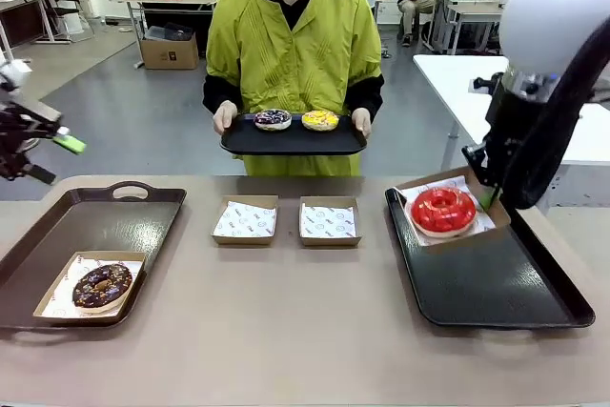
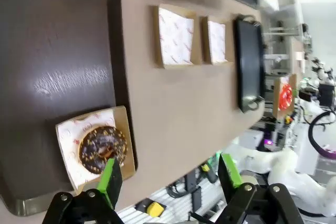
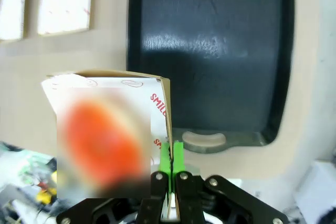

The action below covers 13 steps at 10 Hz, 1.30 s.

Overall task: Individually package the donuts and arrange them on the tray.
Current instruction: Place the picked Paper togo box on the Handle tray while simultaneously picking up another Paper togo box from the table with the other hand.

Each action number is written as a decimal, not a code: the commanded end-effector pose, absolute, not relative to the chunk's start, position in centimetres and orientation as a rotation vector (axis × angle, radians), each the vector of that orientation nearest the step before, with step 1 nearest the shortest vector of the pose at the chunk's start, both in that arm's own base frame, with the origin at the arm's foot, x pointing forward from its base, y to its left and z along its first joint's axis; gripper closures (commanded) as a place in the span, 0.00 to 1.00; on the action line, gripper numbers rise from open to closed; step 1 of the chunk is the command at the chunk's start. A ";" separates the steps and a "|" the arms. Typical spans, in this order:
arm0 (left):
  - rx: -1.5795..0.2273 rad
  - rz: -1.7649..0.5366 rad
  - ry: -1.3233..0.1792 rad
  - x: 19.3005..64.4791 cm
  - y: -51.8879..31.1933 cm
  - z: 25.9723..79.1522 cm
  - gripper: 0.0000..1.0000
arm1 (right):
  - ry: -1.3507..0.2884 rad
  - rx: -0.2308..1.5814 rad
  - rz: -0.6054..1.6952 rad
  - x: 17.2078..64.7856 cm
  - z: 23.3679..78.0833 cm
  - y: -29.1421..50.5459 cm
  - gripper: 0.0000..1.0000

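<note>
A glossy red donut lies in a paper-lined cardboard box, tilted over the far end of the black right tray. My right gripper is shut on that box's side wall; in the right wrist view the right gripper pinches the box wall beside the blurred red donut. A chocolate sprinkled donut sits boxed on the brown left tray. My left gripper hangs open, high at the far left; the left gripper looks down past the chocolate donut.
Two empty lined boxes stand side by side mid-table. Across the table a person holds a black tray carrying a purple white-sprinkled donut and a yellow donut. A white table stands at the right.
</note>
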<state>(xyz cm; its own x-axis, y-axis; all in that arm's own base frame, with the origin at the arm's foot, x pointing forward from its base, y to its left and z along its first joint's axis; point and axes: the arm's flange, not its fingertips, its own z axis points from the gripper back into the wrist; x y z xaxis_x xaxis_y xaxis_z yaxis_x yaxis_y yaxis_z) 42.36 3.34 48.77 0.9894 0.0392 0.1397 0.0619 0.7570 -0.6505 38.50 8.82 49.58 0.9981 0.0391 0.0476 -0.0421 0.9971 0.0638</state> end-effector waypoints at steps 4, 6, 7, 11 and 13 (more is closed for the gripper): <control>-0.427 -0.053 -0.147 46.6 -5.3 46.7 0.04 | 0.007 0.106 0.017 41.0 43.0 8.2 0.99; -0.372 -0.093 -0.191 47.2 -8.4 45.8 0.04 | 0.036 0.111 0.003 41.2 41.7 8.3 0.99; -0.344 -0.116 -0.223 47.2 -10.1 45.4 0.04 | 0.022 0.072 0.010 40.9 42.3 8.2 0.99; -0.325 -0.177 -0.253 47.2 -12.3 44.9 0.04 | 0.022 0.072 0.010 40.9 42.3 8.2 0.99; -0.325 -0.177 -0.253 47.2 -12.3 44.9 0.04 | 0.022 0.072 0.010 40.9 42.3 8.2 0.99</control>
